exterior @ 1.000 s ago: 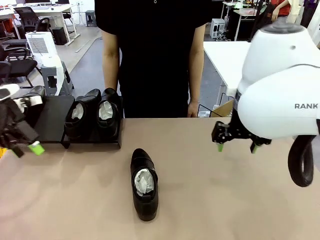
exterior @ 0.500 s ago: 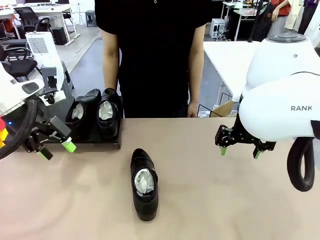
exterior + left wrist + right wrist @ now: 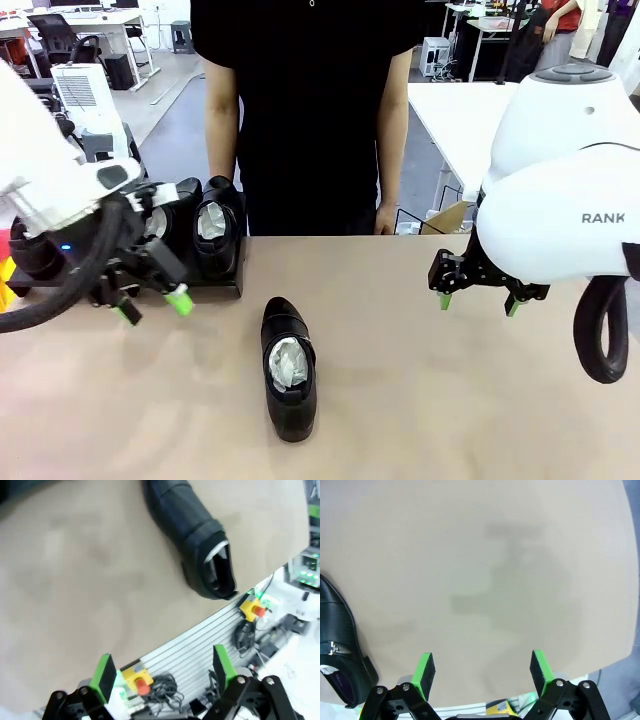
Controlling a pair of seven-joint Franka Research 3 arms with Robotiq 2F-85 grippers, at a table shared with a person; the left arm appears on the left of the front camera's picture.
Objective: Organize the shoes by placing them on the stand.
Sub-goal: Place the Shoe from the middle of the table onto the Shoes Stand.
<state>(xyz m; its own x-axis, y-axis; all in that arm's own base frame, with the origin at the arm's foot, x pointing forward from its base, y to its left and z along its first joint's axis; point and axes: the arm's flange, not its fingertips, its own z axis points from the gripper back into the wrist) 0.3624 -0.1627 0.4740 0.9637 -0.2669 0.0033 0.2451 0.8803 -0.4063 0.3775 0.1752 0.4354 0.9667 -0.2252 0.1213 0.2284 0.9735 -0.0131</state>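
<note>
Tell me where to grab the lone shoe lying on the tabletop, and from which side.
Grip the lone shoe across its collar, around the paper-stuffed opening, coming from above with the fingers either side of its narrow width. It lies lengthwise, toe away from the robot, so its sides are free. The open left gripper, nearer the stand, probably suits best.

"RANK" on right arm (image 3: 570, 215)

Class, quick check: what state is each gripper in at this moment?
Left gripper: open, holding nothing.
Right gripper: open, holding nothing.
</note>
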